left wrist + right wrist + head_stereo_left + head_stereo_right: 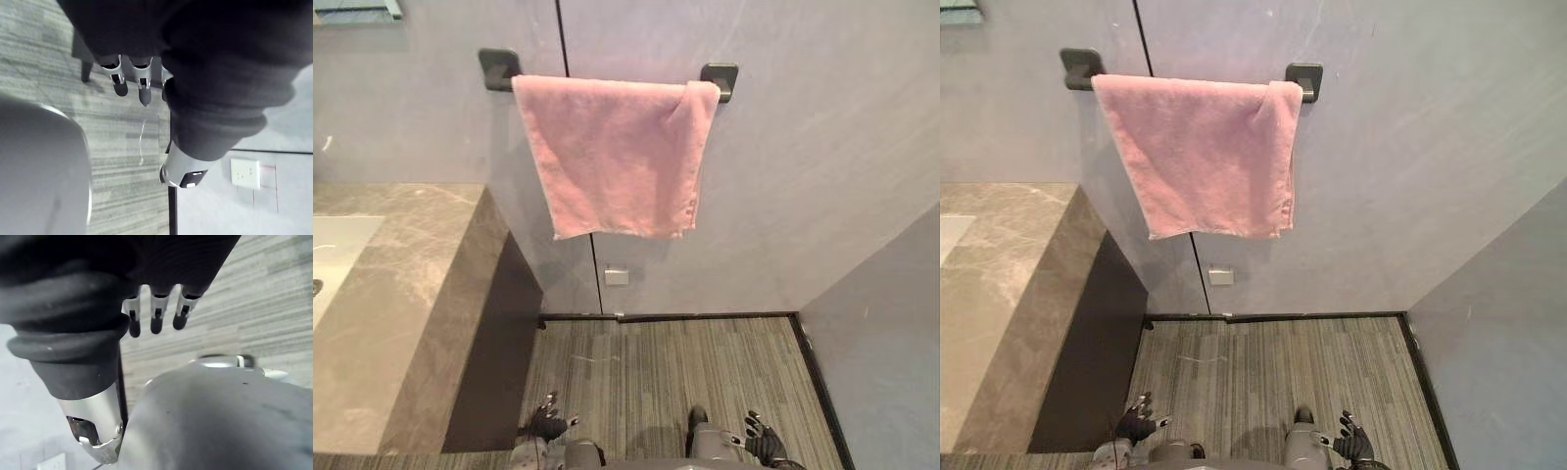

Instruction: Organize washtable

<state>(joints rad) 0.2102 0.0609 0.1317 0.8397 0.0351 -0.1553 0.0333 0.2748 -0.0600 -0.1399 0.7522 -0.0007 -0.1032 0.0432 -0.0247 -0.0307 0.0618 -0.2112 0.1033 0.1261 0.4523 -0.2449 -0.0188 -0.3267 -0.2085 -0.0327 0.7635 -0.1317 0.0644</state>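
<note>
Robot's left hand (pixel 546 423) hangs low w/ fingers (pixel 119 81) loosely straight and thumb held apart, nothing in its grasp. The right hand (pixel 764 446) hangs the same way on the other side, fingers (pixel 156 318) relaxed, palm empty.

The pink towel (pixel 612 157) is draped over a dark towel bar (pixel 721 78) on the grey wall (pixel 803 166), high above and ahead of both hands and well apart from each, sitting btwn them but more toward the left hand's side. It hangs a bit askew: the lower edge slants, and a top corner is folded over at the end nearer the right hand.

The washtable (pixel 411 313), a stone-look counter, runs ahead of the left hand on its outer side, higher than the hand, w/ a pale basin (pixel 335 257) sunk into its top at the far edge.

A white wall socket (pixel 616 277) sits low on the wall under the towel, ahead of both hands. Striped grey floor (pixel 675 362) lies beneath them.
</note>
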